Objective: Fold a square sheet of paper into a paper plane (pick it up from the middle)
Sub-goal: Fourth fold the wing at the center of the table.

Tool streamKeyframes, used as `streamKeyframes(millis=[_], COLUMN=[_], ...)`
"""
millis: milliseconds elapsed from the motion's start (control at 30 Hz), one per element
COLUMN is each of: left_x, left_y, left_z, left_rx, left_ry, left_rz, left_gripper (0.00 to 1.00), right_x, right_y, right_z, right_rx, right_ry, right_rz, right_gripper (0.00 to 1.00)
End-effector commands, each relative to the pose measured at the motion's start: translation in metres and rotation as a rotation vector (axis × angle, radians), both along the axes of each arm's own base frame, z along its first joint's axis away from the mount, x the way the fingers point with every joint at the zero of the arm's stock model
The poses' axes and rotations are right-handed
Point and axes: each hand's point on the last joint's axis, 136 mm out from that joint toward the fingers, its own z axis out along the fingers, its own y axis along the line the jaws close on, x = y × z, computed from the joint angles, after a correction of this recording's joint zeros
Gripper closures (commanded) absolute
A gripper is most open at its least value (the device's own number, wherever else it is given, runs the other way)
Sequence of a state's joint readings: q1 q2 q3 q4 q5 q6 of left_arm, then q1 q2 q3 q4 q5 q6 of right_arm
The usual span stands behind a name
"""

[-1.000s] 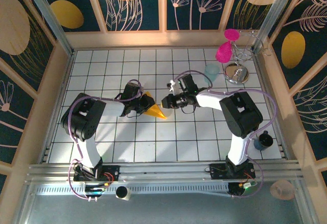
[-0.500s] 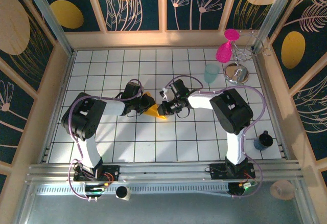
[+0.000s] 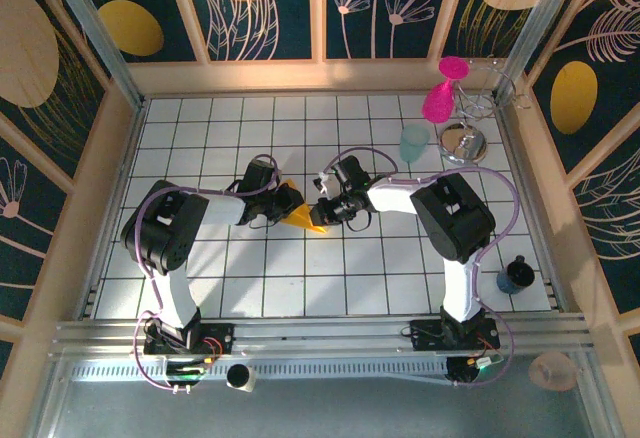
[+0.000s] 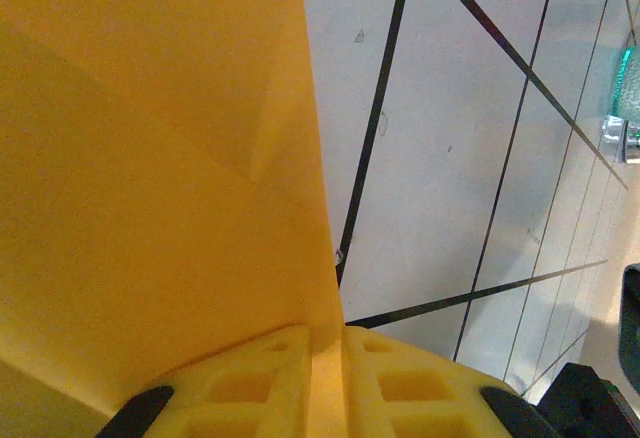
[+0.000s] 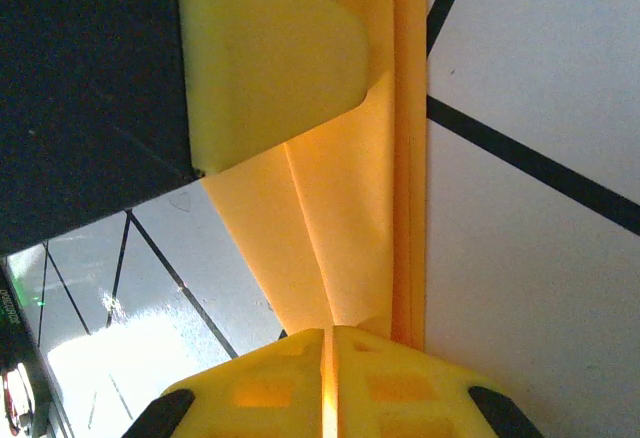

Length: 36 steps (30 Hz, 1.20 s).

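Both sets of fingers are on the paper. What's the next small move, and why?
Probably hold the left gripper shut and slide the right gripper slowly along the folded paper to press the crease. Both grippers pinch it between them, and a flap near the right fingers curls up, unflattened.

Middle: the paper plane (image 3: 303,220) lies near the centre of the worktop (image 3: 250,288), its tip toward 5 o'clock.
Left side: the left hand (image 3: 286,205) sits at 9 o'clock of the paper plane, with the paper pinched between its fingers.
Right side: the right hand (image 3: 321,213) sits at 3 o'clock of the paper plane, facing the left hand and clamped on the folded edge.
Back right: a cup (image 3: 414,142) stands at 1 o'clock of the paper plane, well apart from it. A round disc (image 3: 463,143) lies just beside the cup at 3 o'clock. A wire rack (image 3: 482,106) stands behind the disc in the corner.
Front right: a small mug (image 3: 515,276) stands at 4 o'clock, by the worktop's right edge.
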<state>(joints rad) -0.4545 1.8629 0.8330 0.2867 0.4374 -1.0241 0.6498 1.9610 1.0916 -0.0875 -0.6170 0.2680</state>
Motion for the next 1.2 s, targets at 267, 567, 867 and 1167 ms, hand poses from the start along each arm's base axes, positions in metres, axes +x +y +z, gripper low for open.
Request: streamKeyframes(millis=[267, 567, 867, 1167], left_x=[-0.01, -0.02, -0.022, -0.018], left_y=[0.014, 0.025, 0.029, 0.02], left_z=[-0.029, -0.045, -0.048, -0.039], left_rx=[0.093, 0.151, 0.17, 0.129], left_ry=[0.081, 0.133, 0.138, 0.106], left_rz=[0.013, 0.033, 0.039, 0.013], left_gripper=[0.83, 0.83, 0.84, 0.84], right_x=[-0.014, -0.035, -0.068, -0.027], right_y=[-0.019, -0.04, -0.07, -0.055], right_z=[-0.027, -0.038, -0.038, 0.025], right_rx=[-0.114, -0.192, -0.239, -0.127], right_ry=[0.058, 0.106, 0.165, -0.071], right_rz=[0.021, 0.034, -0.014, -0.078], right_gripper=[0.89, 0.92, 0.93, 0.93])
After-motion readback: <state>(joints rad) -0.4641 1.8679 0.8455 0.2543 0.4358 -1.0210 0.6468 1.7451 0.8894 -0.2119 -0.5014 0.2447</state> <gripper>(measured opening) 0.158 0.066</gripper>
